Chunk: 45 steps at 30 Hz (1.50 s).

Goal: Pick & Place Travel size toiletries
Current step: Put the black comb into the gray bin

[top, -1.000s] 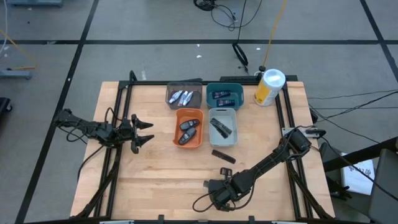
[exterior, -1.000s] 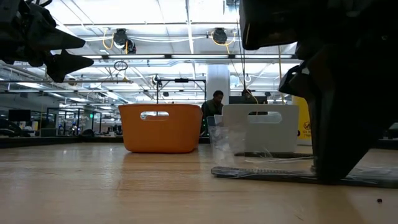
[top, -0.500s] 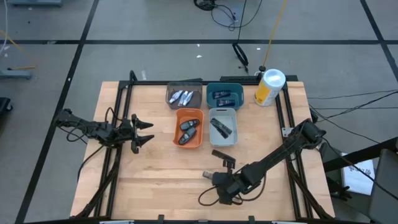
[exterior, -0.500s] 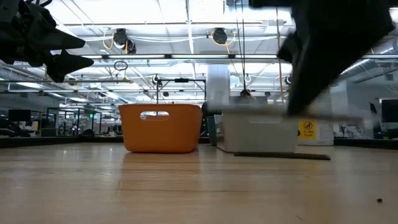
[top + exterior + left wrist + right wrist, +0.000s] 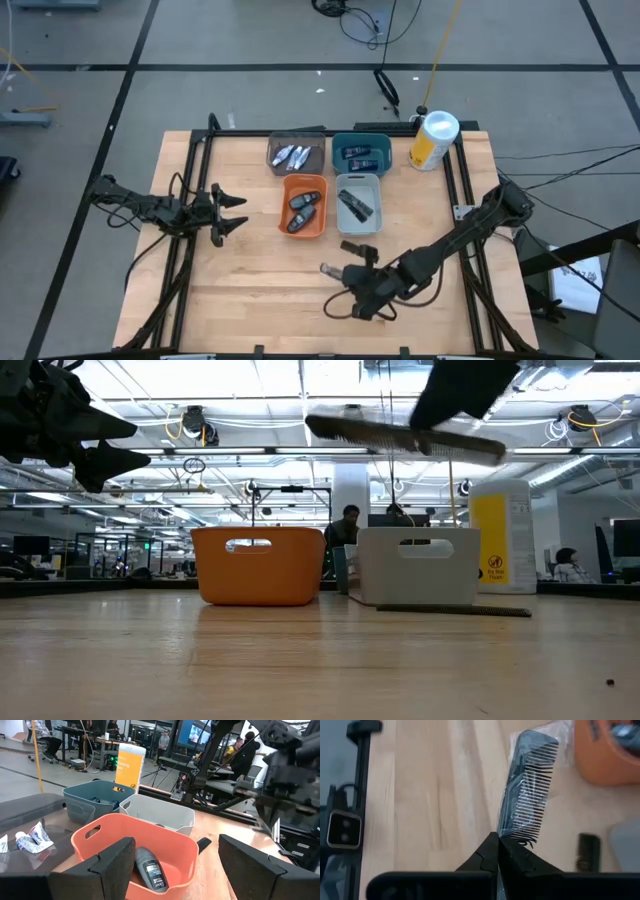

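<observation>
My right gripper (image 5: 498, 840) is shut on a slim black comb in a clear wrapper (image 5: 527, 785), high above the table's near middle (image 5: 330, 270). A second black bar (image 5: 358, 248) lies flat on the wood just near of the white bin (image 5: 375, 183). That bin holds two more black bars. The orange bin (image 5: 322, 226) holds two dark grey ovals, the grey bin (image 5: 296, 153) silvery tubes, and the teal bin (image 5: 361, 152) dark blue tubes. My left gripper (image 5: 232, 213) stands open at the table's left, holding nothing. My right gripper pinches one end of the comb (image 5: 512, 832) between its two fingers, wrapper included. The fingers slant down from the table's right, and the comb sticks out ahead of them. The comb (image 5: 400, 435) is lifted clear of the table, nearly level.
A yellow-and-white canister (image 5: 433, 140) stands at the far right corner. Black frame rails (image 5: 190, 250) run along both sides of the table. Bare wood lies between the bins and the near edge. People and desks show in the room beyond.
My right gripper has risen from the tabletop, still shut, and has tipped closer to level. The comb has gone up with it, from lying on the wood to hanging well clear. The second black bar has stayed where it was.
</observation>
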### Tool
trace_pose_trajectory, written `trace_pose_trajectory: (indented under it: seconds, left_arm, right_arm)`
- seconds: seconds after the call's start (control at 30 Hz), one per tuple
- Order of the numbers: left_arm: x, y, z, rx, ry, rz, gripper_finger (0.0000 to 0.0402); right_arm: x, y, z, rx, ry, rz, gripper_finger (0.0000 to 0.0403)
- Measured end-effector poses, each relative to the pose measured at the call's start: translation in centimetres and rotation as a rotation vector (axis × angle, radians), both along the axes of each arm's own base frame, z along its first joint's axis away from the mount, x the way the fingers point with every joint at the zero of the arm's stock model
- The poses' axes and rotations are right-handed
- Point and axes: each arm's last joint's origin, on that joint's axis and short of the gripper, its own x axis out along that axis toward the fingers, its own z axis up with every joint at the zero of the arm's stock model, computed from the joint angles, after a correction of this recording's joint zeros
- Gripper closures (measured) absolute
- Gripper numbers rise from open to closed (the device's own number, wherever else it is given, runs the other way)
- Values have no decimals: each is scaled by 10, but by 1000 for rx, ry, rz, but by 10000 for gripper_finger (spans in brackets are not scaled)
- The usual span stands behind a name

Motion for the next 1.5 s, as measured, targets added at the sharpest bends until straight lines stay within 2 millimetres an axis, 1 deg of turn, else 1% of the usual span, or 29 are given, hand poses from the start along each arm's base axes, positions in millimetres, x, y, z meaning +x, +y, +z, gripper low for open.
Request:
trace_pose_trajectory:
  seconds: [0.2,0.33,0.57,0.73,0.93,1.1,1.2,1.37,1.5]
  left_arm:
    - [0,0,0,-2,-3,0,119]
    - [0,0,0,-2,-3,0,119]
    - [0,0,0,-2,-4,-1,119]
    - [0,0,0,-2,-4,0,119]
    - [0,0,0,-3,-4,-1,119]
    - [0,0,1,-7,-14,-1,119]
    - [0,0,1,-7,-13,-1,119]
    - [0,0,1,-6,-13,-1,119]
    - [0,0,1,-6,-13,-1,119]
  right_arm:
    - [2,-20,17,2,-34,-29,402]
    - [3,-40,31,-2,-48,-67,402]
    - [-1,-88,50,-13,-28,-190,403]
    - [-2,-128,55,-29,19,-297,403]
    - [-1,-169,49,-22,95,-363,403]
    - [-5,-195,29,22,164,-408,403]
    - [-9,-205,16,25,198,-442,403]
    - [-15,-214,-7,35,209,-474,403]
    - [-18,-218,-18,61,218,-477,403]
